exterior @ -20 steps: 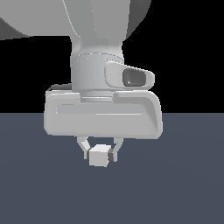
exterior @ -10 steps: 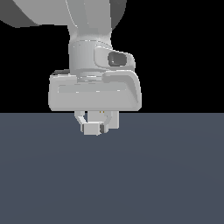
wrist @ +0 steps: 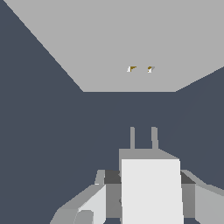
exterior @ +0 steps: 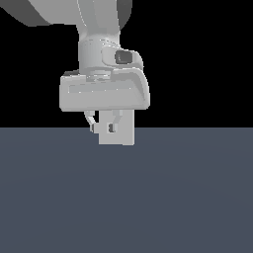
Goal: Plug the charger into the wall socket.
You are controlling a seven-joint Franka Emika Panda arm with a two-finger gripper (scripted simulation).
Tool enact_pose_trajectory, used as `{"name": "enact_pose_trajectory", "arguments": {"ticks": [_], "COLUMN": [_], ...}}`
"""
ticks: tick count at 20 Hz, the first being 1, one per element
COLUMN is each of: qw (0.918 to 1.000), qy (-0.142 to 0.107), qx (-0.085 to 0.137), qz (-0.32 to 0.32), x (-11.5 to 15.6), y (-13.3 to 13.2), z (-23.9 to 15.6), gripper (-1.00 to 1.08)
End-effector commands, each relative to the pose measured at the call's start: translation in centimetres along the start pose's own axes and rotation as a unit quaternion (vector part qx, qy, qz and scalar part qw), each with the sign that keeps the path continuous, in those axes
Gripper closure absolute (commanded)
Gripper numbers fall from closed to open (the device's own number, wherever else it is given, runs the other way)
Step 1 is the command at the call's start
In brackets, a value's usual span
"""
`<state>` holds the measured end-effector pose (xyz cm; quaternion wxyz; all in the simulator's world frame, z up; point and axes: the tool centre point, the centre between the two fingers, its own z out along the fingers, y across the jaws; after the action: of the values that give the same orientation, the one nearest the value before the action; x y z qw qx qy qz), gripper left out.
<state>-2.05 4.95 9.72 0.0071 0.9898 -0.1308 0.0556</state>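
The charger (wrist: 151, 188) is sitting between the fingers of the gripper (wrist: 144, 197), its two thin prongs (wrist: 143, 138) sticking out ahead of it and pointing toward the wall socket (wrist: 131, 43). In the wrist view the prongs are lining up roughly under the socket's two small orange holes (wrist: 140, 69), with a band of dark grey floor (wrist: 43, 131) showing between prong tips and panel, so the charger is lying apart from the socket and is not yet plugged in. The jaws are pinching the charger from either side, one finger (wrist: 94, 203) showing pale beside the block's near face. In the exterior view the gripper (exterior: 104, 127) is hanging below the Panda's broad hand housing (exterior: 104, 91), and a pale rectangular shape (exterior: 121, 129) is overlapping it; this is probably the socket panel seen with the charger against it, though white on white makes the two hard to separate there. The floor (exterior: 173, 197) is filling the lower half, black background above.
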Motion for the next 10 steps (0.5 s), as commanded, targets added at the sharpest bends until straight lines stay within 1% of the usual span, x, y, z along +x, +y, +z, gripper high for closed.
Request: {"name": "enact_pose_trajectory", "arguments": {"ticks": [1, 10], "qw": [1.0, 1.0], "qy": [0.0, 0.0], "qx": [0.0, -0.001], "qz": [0.002, 0.002], "x": [0.34, 0.57], "y": [-0.16, -0.17], "z": [-0.24, -0.24], "gripper": [1.08, 1.08]}}
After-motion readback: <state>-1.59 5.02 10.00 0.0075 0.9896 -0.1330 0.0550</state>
